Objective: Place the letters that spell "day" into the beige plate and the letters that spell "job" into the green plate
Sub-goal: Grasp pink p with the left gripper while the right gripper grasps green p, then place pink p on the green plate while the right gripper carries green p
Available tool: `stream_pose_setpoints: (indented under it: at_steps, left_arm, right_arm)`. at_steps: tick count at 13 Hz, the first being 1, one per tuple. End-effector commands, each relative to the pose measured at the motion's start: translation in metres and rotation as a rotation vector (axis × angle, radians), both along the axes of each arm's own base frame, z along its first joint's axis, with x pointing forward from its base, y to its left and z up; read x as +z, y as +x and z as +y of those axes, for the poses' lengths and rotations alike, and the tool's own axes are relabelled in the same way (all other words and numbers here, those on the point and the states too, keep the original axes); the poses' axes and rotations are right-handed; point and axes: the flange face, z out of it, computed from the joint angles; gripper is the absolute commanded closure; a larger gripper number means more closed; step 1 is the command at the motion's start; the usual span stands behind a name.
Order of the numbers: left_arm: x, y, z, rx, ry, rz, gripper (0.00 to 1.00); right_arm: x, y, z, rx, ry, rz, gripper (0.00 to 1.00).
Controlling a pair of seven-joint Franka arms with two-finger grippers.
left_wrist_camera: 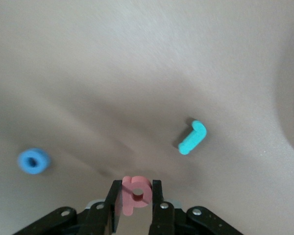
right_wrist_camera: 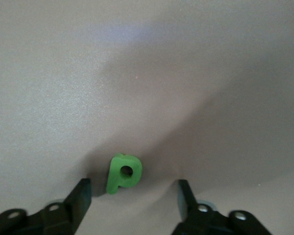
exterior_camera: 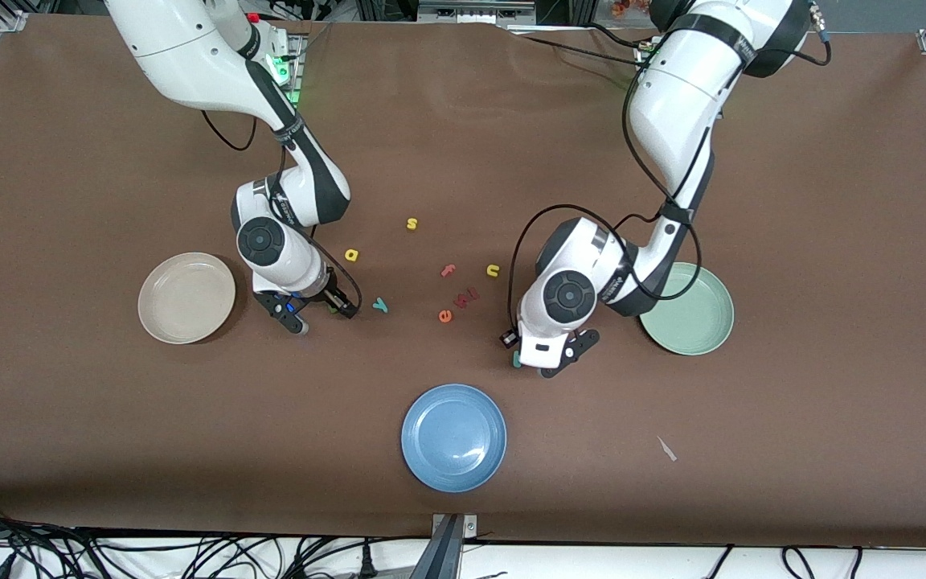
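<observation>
The left gripper pinches the salmon b; the right gripper straddles the green d, fingers wide, off both edges.

The round cream-beige shallow plate sits bare toward the right arm's end of the desk, and the round pale mint-green shallow plate sits toward the left arm's end, partly covered by that arm. Of the small foam letters, the yellow a and teal y lie flat near the beige plate, while the green d lies flat between open jaws. The salmon-red b is pinched between jaws, with the teal hook-shaped j and blue ring o lying flat on the desk nearby.
</observation>
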Motion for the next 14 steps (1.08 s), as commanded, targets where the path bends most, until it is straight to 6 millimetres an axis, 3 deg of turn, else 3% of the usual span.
stream_pose_setpoints:
  at_steps: [1, 3, 4, 7, 11, 14]
  left_arm:
    - [0.041, 0.007, 0.031, -0.119, 0.006, 0.026, 1.0]
    - [0.066, 0.005, 0.053, -0.224, 0.017, 0.08, 1.0]
    - [0.068, 0.005, 0.062, -0.267, 0.021, 0.101, 1.0]
    - [0.086, 0.016, 0.123, -0.386, -0.017, 0.122, 1.0]
    - [0.075, 0.02, 0.193, -0.49, -0.051, 0.154, 1.0]
    - [0.065, 0.018, 0.226, -0.56, 0.009, 0.182, 1.0]
  right_arm:
    - [-0.001, 0.005, 0.002, -0.008, -0.003, -0.012, 0.32]
    - [0.0, 0.005, 0.003, -0.008, -0.002, -0.014, 0.38]
    - [0.0, 0.006, 0.002, -0.008, -0.002, -0.014, 0.4]
    - [0.001, 0.009, 0.003, -0.005, 0.0, -0.02, 0.46]
    - [0.001, 0.012, -0.001, 0.002, 0.001, -0.022, 0.5]
    - [0.0, 0.012, -0.003, 0.002, 0.0, -0.021, 0.51]
